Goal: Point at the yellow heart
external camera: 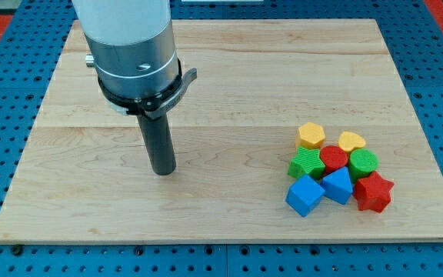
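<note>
The yellow heart [351, 141] lies at the view's right, at the top right of a tight cluster of blocks. My tip [162, 171] rests on the wooden board [229, 85] left of the middle, far to the left of the cluster and touching no block. Beside the heart are a yellow hexagon [311, 135], a red round block [333, 158], a green star-like block [306, 164] and a green round block [363, 162]. Below them lie a blue cube [305, 195], a blue triangle-like block [338, 185] and a red star [374, 191].
The board sits on a blue perforated table [6, 85]. The arm's grey and white body [129, 46] hangs over the board's upper left part.
</note>
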You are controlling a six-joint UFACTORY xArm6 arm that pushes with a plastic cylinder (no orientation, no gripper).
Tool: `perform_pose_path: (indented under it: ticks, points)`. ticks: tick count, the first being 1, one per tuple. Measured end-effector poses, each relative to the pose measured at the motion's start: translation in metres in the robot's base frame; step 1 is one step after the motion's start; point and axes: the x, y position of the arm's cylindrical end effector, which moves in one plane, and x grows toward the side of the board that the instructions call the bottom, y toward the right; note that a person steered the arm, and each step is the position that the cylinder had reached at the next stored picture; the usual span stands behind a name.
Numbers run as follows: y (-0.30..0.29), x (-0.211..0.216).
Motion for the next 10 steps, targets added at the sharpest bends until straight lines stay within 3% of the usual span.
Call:
perform_pose_path:
  ticks: [3,4,5,6,8,9,10]
  points:
    - [-0.002,0.000]
    - [0.032,0.009]
    - [0.061,0.059]
    - [0.116,0.099]
    - [0.336,0.097]
    - [0.394,0.079]
    - [0.379,0.036]
